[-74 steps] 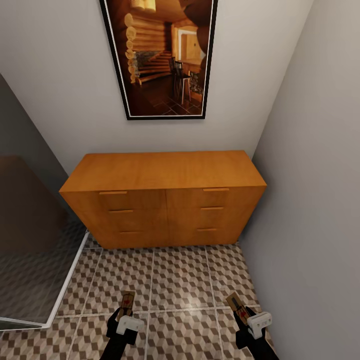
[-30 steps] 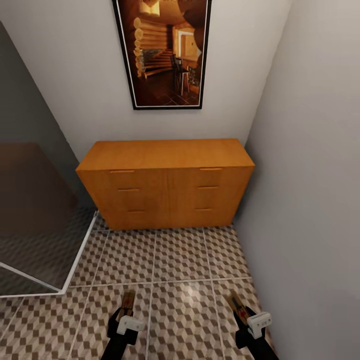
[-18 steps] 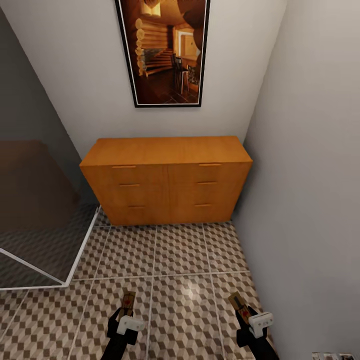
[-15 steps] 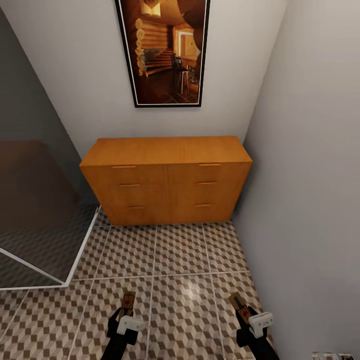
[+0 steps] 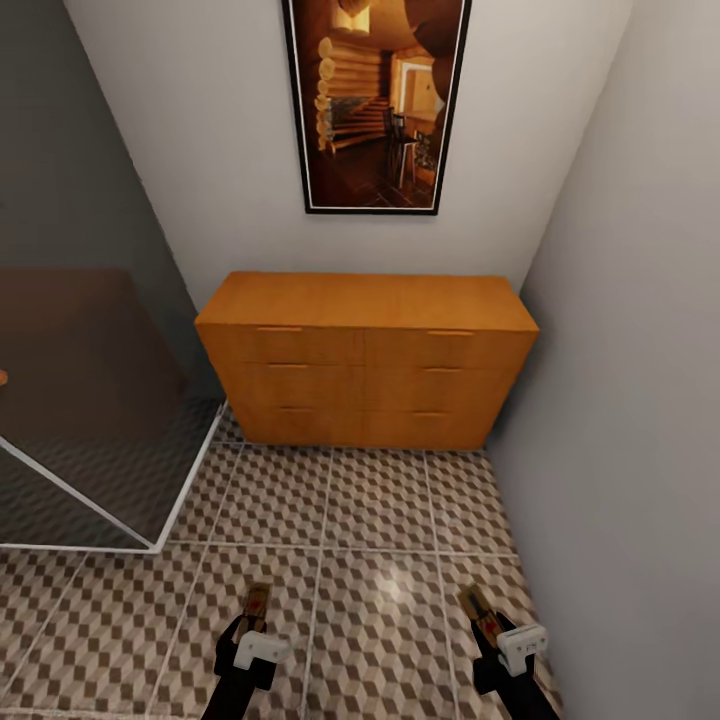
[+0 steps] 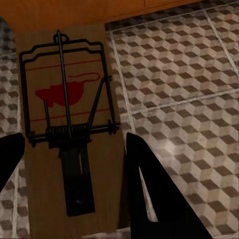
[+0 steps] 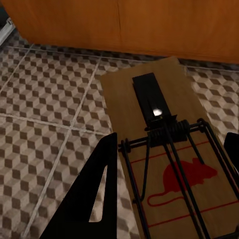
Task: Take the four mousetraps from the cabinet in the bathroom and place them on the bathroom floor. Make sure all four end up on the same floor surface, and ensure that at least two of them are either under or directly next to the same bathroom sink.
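Each of my grippers carries a mousetrap above the cube-patterned bathroom floor (image 5: 370, 520). The left gripper (image 5: 252, 628) is shut on a tan mousetrap (image 5: 256, 604); up close that mousetrap (image 6: 67, 134) shows its dark wire frame and red mouse mark between the black fingers (image 6: 149, 189). The right gripper (image 5: 497, 635) is shut on a second mousetrap (image 5: 478, 609), seen near as a board (image 7: 169, 164) with a dark spring bar beside a black finger (image 7: 89, 199). The orange-brown cabinet (image 5: 368, 358) stands ahead against the wall, its drawers closed and its top bare.
A grey wall (image 5: 640, 400) runs close on the right. A glass shower screen with a white frame (image 5: 90, 440) stands at the left. A framed picture (image 5: 378, 100) hangs above the cabinet. Open tiled floor lies between me and the cabinet.
The whole view has shifted: the cabinet and picture now sit further right and the cabinet looks farther off than at first, so the camera moved. Both grippers keep their mousetraps.
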You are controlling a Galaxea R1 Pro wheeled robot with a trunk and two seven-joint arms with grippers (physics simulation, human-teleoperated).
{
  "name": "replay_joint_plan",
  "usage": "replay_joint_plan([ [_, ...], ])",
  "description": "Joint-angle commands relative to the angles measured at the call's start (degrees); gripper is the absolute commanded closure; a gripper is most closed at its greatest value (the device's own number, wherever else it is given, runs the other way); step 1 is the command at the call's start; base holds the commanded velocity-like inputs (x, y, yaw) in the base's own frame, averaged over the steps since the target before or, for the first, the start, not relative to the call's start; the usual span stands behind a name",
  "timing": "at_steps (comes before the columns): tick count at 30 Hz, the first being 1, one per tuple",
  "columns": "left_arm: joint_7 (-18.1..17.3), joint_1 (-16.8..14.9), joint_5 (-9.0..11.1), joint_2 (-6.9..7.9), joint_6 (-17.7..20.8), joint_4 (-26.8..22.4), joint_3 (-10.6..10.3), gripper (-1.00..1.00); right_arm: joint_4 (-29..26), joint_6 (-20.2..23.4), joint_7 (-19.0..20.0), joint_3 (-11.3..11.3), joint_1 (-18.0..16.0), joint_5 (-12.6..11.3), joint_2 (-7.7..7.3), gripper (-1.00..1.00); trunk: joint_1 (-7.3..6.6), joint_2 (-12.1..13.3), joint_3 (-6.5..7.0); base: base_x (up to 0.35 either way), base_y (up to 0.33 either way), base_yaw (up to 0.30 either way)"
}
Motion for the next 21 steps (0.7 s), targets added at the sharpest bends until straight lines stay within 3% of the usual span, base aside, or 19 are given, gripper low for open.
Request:
replay_joint_plan([
  [1,0.47,-0.05,0.2,0.03,-0.08,-0.03,-0.5,1.0,0.01,-0.14,0.21,0.1,-0.02,-0.33,-0.04,1.0,0.03,-0.1,-0.09,0.0,0.0,0.285],
  [21,0.47,-0.05,0.2,0.03,-0.08,0.05,-0.5,1.0,0.01,-0.05,-2.73,0.27,-0.02,-0.25,0.13,1.0,0.03,-0.1,-0.09,0.0,0.0,0.261],
])
